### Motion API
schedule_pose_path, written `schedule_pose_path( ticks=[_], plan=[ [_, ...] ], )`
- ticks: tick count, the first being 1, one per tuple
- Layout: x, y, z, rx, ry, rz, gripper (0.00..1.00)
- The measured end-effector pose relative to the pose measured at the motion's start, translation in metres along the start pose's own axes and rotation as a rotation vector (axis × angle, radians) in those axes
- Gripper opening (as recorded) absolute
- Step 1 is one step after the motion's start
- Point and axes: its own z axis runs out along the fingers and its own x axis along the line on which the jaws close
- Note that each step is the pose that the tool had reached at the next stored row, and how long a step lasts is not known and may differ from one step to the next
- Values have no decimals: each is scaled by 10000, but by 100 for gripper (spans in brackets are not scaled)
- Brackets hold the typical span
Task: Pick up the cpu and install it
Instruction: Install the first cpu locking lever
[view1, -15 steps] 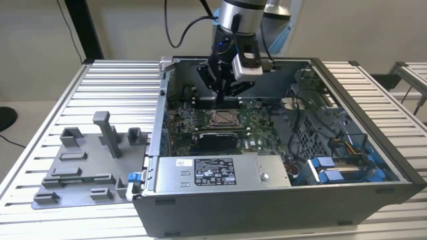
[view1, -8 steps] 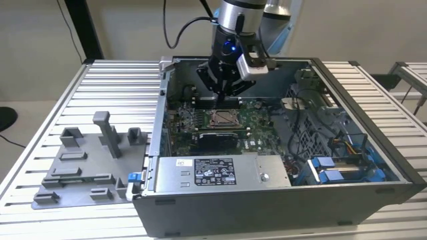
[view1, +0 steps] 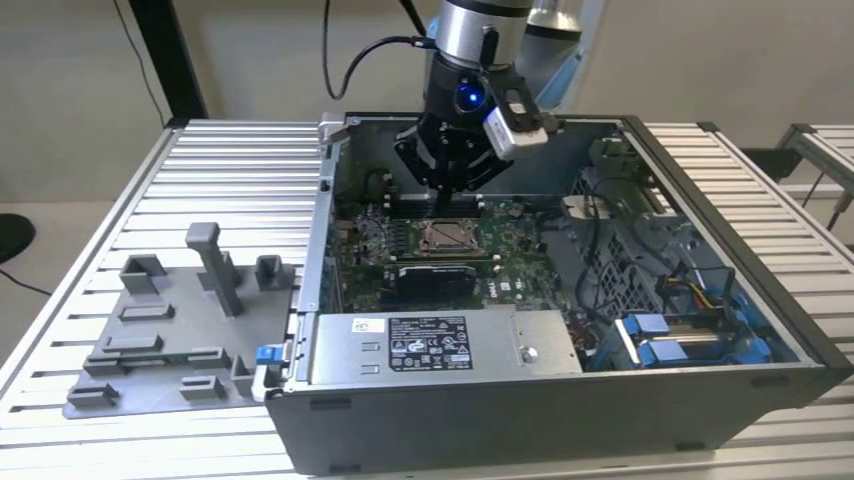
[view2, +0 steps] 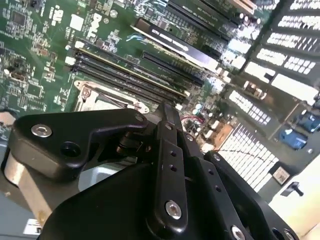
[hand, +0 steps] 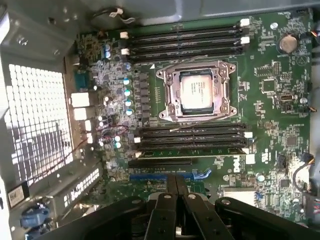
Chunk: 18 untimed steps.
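Claw (view1: 447, 188) closed, fingers pressed together, holding nothing, hung over motherboard (hand: 280, 115) inside case (view1: 747, 300). Cpu (hand: 196, 91) sat in socket frame (hand: 167, 95), apart from claw.

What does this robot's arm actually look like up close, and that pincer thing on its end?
The arm is a round silver-grey tube with a pale blue joint cap and a black cable looping off it. Lower down, a black wrist block carries a glowing blue light and a small silver-white box on one side. The pincer is matte black, built from chunky angular links joined by silver screw heads, tapering to slim black fingers.
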Motion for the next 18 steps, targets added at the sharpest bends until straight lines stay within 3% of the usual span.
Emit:
schedule_pose_path(
  ticks=[3,9,18],
  plan=[
    [-1,0,0,49,-32,-476,0],
    [-1,0,0,58,-37,-559,0],
    [-1,0,0,105,-71,-1065,0]
  ],
)
